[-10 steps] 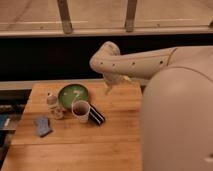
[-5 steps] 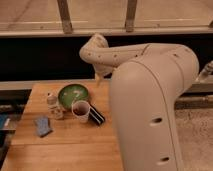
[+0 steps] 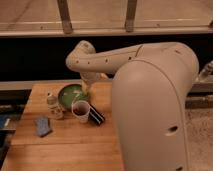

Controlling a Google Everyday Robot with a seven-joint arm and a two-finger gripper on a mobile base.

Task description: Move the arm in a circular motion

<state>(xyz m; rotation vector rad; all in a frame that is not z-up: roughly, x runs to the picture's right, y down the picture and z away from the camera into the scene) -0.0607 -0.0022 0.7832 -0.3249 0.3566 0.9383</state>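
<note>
Risked a clip with the thick cream-white robot arm [image 3: 150, 100] bent over the light wooden table [image 3: 65, 150]: could have toppled the white paper cup [image 3: 80, 111] or nudged the round green plate [image 3: 69, 95] on any dipping circle. Caught the gripper [image 3: 91, 86] high above the plate's right rim; couldn't tell apart or together, nor any hold or touch
</note>
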